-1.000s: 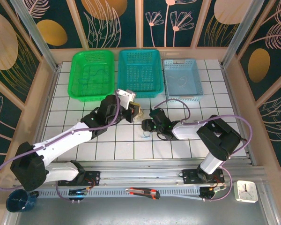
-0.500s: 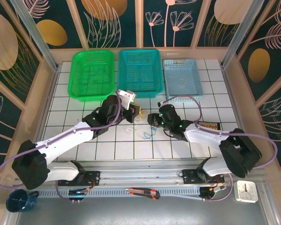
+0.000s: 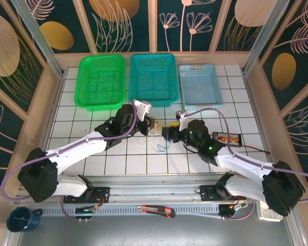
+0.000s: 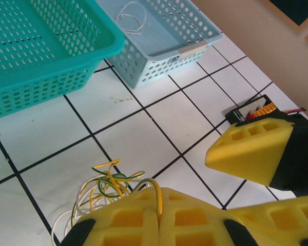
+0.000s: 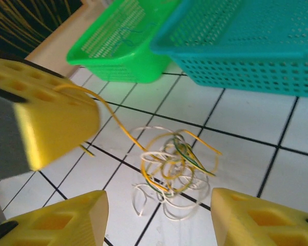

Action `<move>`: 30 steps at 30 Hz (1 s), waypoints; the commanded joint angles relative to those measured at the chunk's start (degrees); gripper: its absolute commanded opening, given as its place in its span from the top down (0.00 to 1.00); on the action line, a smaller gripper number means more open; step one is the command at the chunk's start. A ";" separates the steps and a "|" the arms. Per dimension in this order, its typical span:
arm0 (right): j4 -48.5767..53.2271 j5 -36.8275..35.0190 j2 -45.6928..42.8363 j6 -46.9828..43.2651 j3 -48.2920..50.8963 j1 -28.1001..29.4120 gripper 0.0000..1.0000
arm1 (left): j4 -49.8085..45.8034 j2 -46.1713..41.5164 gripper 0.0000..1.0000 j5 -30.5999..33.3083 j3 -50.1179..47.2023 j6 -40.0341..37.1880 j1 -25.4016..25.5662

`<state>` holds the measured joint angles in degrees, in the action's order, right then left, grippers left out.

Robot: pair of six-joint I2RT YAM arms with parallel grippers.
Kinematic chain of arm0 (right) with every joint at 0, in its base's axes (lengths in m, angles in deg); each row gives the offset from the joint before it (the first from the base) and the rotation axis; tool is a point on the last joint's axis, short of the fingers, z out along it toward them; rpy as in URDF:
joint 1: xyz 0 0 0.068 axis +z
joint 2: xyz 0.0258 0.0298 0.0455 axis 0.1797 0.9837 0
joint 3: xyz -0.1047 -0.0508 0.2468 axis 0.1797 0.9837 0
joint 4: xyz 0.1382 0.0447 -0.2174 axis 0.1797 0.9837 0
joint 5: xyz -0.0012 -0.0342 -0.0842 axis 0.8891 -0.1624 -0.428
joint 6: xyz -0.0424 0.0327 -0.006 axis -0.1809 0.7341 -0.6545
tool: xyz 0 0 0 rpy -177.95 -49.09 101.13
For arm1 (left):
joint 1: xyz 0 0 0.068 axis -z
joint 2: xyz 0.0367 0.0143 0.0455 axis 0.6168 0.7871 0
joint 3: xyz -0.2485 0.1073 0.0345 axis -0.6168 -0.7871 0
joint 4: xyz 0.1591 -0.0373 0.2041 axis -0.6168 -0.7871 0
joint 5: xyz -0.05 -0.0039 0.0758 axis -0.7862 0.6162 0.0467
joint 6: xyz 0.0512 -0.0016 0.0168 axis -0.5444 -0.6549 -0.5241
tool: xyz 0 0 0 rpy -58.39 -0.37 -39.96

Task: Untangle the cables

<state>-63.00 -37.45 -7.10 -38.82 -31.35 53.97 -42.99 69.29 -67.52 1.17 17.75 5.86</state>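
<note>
While the left fingers (image 4: 195, 220) are pressed together on one yellow wire (image 4: 158, 195), pinching it near its end, the right fingers (image 5: 56, 218) stand spread with nothing between them, aimed at the clump. The step in hand appears to be taking a second hold so that the strands can be drawn apart. To do it well, hold the pinched wire steady as an anchor and bring the right fingers onto a single strand at the edge of the cables (image 5: 167, 166), not onto the dense centre where several loops cross. Close on that one strand only, then separate the arms slowly and low over the counter (image 3: 82, 128), so that loops slide free rather than tighten. Stop if the whole clump moves as one. The cables hang from the left fingers between the two arms, near the front of the teal basket (image 3: 153, 79). They form a loose nest of thin yellow, white and green-striped loops, overlapping at the middle, with free ends pointing outward.
</note>
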 commanded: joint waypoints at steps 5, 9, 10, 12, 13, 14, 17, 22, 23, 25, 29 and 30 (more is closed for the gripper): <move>-9.12 2.28 4.41 -4.27 -1.52 1.62 0.44 | 2.16 0.77 1.00 -4.10 3.38 2.09 0.31; -11.54 2.34 8.20 -5.03 -3.02 2.00 0.45 | 1.97 0.88 1.00 -5.28 4.27 2.56 0.35; -12.24 2.15 9.09 -5.16 -3.37 1.97 0.45 | 1.97 0.89 1.00 -5.64 4.56 2.67 0.36; -13.58 1.71 10.71 -5.28 -4.23 2.02 0.45 | 1.79 1.03 1.00 -6.58 4.96 2.89 0.30; -14.45 1.22 11.50 -5.33 -4.64 2.00 0.44 | 1.79 1.08 1.00 -7.01 5.16 2.93 0.35; -15.26 0.77 12.28 -5.38 -4.98 1.99 0.44 | 1.79 1.19 1.00 -7.45 5.31 3.10 0.31; -17.59 -0.59 15.26 -5.33 -6.20 1.99 0.45 | 1.96 1.37 1.00 -8.73 5.49 3.71 0.35; -20.93 -1.96 19.32 -4.17 -6.88 1.91 0.47 | 2.74 0.79 1.00 -9.71 5.46 4.76 0.28; -21.51 -2.46 19.71 -3.77 -6.69 1.91 0.47 | 2.84 0.63 1.00 -9.92 5.61 5.02 0.35; -22.48 -3.65 20.29 -3.03 -6.05 1.89 0.50 | 3.10 0.34 1.00 -10.25 5.68 5.33 0.35; -23.94 -5.50 20.78 -1.73 -4.47 1.87 0.53 | 3.70 -0.11 1.00 -10.89 6.02 6.04 0.28; -24.05 -5.66 20.83 -1.49 -4.33 1.90 0.54 | 3.93 -0.15 1.00 -11.16 6.03 6.22 0.35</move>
<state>-82.67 -40.29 13.38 -41.75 -36.34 55.57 -41.55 69.97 -76.38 5.34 22.51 5.86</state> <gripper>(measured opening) 0.463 0.049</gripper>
